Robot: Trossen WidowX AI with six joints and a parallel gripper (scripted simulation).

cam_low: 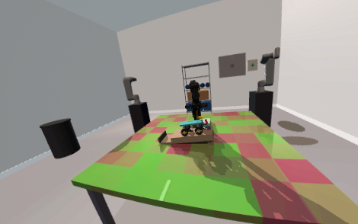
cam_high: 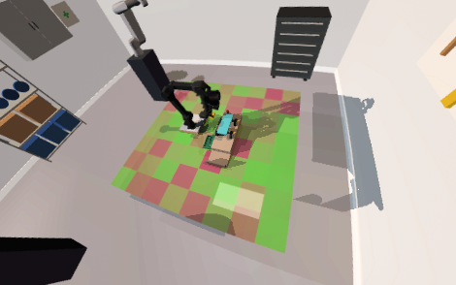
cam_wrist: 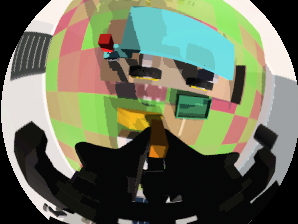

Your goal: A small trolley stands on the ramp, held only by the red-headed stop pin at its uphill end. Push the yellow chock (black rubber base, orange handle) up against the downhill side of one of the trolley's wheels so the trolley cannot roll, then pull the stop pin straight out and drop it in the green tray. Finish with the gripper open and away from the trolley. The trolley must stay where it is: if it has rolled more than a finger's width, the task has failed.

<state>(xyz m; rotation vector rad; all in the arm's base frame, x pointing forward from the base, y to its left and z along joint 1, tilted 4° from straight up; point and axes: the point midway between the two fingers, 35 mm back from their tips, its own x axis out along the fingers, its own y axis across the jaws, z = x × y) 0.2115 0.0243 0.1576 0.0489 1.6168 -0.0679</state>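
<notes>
My gripper (cam_high: 211, 111) (cam_low: 197, 113) (cam_wrist: 156, 131) is shut on the orange handle of the yellow chock (cam_high: 211, 115) (cam_low: 199, 117) (cam_wrist: 131, 118). It holds the chock in the air beside the ramp (cam_high: 219, 159) (cam_low: 190, 138), on the arm's side. The trolley (cam_high: 224, 124) (cam_low: 190, 123) (cam_wrist: 180, 37) has a light-blue deck and dark wheels and stands on the ramp. The red-headed stop pin (cam_high: 228, 111) (cam_low: 206, 121) (cam_wrist: 105, 42) is at its uphill end. The green tray (cam_high: 209, 142) (cam_wrist: 193, 106) lies beside the ramp; the ramp hides it in the exterior view.
The arm's pale base plate (cam_high: 190, 129) is on the chequered table (cam_high: 184, 174) (cam_low: 148, 183). A dark end board (cam_low: 162, 136) (cam_wrist: 239, 84) stands at the ramp's low end. Cabinets, shelves, a bin and other arms stand away from the table.
</notes>
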